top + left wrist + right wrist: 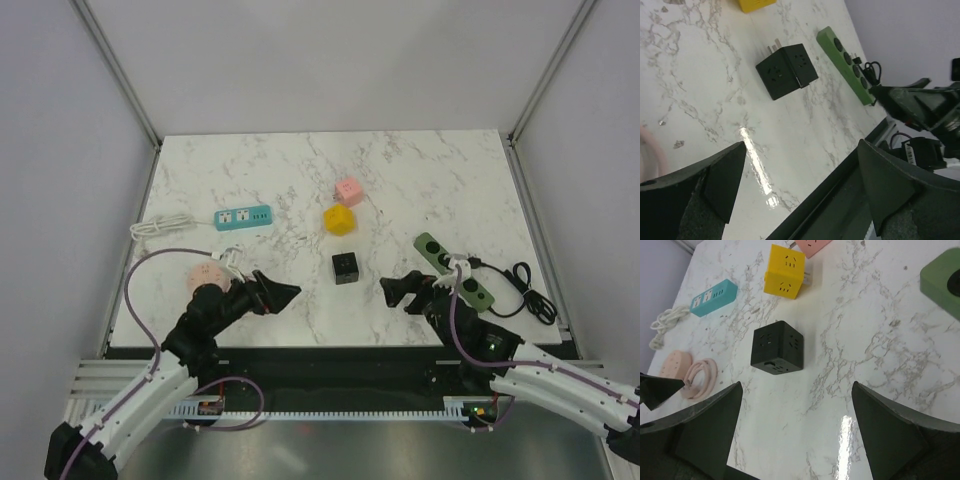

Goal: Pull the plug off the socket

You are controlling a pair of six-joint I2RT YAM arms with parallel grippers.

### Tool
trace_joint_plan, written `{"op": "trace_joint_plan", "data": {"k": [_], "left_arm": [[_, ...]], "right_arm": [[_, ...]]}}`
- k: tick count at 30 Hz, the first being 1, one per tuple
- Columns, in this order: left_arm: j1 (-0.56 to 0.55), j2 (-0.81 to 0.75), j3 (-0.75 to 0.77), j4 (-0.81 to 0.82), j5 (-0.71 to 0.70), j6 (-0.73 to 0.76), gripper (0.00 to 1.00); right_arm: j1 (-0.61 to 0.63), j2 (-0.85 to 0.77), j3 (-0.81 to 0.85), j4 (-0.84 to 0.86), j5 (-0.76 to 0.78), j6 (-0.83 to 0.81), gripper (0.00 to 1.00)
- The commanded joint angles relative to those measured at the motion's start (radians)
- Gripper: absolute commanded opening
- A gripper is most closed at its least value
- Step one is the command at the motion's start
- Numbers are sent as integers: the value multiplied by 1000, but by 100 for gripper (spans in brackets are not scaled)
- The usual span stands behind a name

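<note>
Left gripper (284, 296) and right gripper (390, 294) both gaping, empty, 3 plastic sockets, pink cube socket (348, 191), yellow cube socket (339, 220), black cube socket (345, 267), 2 strips, teal power strip (243, 218), green power strip (430, 246), black corded plug (473, 263) lying loose beside the green one, white marble tabletop (420, 180), grey walls (300, 60).

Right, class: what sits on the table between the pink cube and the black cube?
The yellow cube lies between the pink cube and the black cube; the top view shows this most plainly.
</note>
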State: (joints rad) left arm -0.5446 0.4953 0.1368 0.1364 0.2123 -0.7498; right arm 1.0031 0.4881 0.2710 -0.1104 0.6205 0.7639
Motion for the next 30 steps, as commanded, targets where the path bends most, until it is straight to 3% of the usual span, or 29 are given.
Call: {"op": "trace_joint_plan", "data": {"k": [1, 4, 7, 11, 16, 30], "left_arm": [[6, -186, -135, 92, 75, -183, 100], [8, -425, -267, 109, 71, -284, 100], [6, -585, -269, -27, 87, -289, 100], [5, -541, -270, 17, 189, -283, 100], [5, -578, -269, -23, 245, -281, 100], [5, -583, -267, -67, 254, -281, 100]], "right_arm": [[-1, -153, -120, 86, -68, 187, 98], [-3, -332, -246, 90, -114, 328, 98], [-3, -483, -389, 83, -172, 426, 98], [0, -390, -401, 170, -231, 408, 98], [-1, -483, -400, 127, -228, 380, 98], [-1, -479, -401, 41, -238, 403, 98]]}}
